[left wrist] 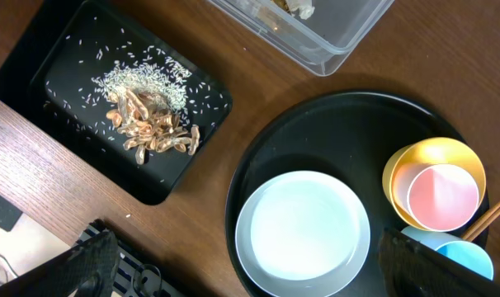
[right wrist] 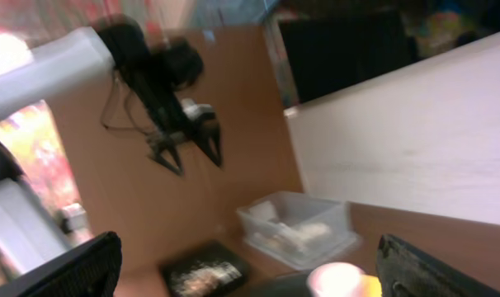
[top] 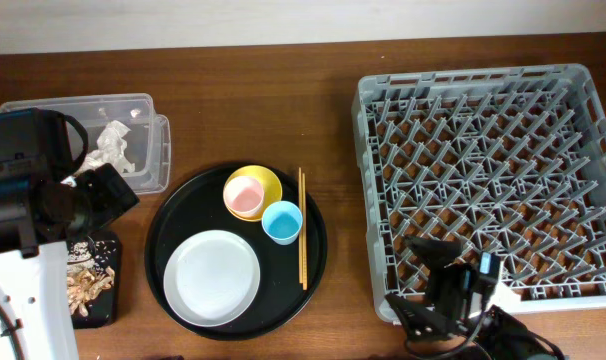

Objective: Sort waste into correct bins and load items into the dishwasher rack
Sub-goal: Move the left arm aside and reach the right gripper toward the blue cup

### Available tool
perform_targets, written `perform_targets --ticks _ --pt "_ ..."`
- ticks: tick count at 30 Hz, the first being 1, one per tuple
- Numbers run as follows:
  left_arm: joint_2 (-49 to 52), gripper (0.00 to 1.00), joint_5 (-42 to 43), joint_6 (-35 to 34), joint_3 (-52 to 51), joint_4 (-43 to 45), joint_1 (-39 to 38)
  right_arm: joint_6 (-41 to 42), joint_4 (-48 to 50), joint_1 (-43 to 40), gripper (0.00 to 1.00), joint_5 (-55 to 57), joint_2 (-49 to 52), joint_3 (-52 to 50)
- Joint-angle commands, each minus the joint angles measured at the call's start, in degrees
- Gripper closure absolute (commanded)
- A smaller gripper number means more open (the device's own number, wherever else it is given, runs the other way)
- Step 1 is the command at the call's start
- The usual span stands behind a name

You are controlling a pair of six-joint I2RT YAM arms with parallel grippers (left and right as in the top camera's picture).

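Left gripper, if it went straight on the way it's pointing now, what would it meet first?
Probably the pale grey plate on the round black tray: in the left wrist view the open left gripper points down near its left rim. Depth is hard to judge.

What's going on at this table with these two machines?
A two-armed robot is clearing up a meal. A crumpled napkin lies in the clear tub, food scraps and rice in the small black tray. The yellow bowl with the pink cup inside, the light-blue cup, the grey plate and the chopsticks sit on the round black tray; the dishwasher rack holds nothing yet. The left end effector and the right end effector are open, holding nothing.
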Motion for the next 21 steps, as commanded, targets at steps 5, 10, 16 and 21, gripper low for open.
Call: perform_targets --ticks 5,10,16,21 --pt "-0.8 0.01 0.2 -0.5 0.6 -0.1 0.3 28.8 3.1 0.3 0.02 18.4 -0.3 1.5" --pt "-0.8 0.01 0.2 -0.5 0.6 -0.1 0.3 23.5 -2.5 0.2 0.02 25.8 0.9 13.6" --pt "-0.8 0.01 0.2 -0.5 0.6 -0.1 0.3 -8.1 -46.7 0.3 0.02 28.0 14.9 43.2" --pt "-0.8 0.01 0.2 -0.5 0.6 -0.1 0.3 -23.6 -73.1 0.3 0.01 12.3 39.7 70.0"
